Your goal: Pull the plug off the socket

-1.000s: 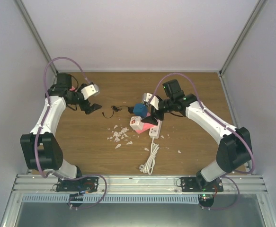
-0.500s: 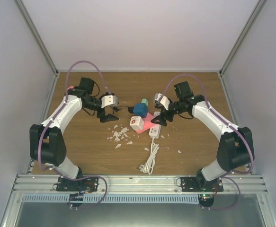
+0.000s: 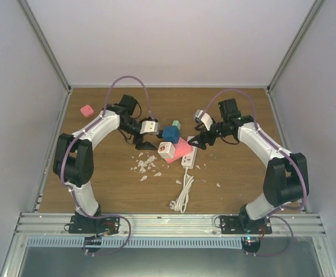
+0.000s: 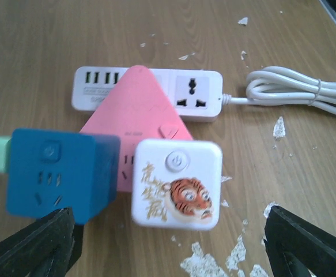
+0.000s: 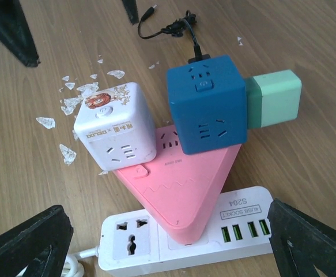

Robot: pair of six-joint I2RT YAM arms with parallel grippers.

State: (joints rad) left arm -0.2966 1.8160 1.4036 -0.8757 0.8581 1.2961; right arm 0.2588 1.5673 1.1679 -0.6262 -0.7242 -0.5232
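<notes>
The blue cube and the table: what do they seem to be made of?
The blue cube looks like moulded plastic, matte with a faint sheen; its edges are rounded and its slots cleanly cut. The table shows brown wood grain, but its even, smooth surface could be laminate rather than solid wood.

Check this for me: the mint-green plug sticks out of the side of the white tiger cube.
Wrong cube. The mint-green plug sticks out of the side of the blue cube socket, not the white tiger cube; the right wrist view shows it.
</notes>
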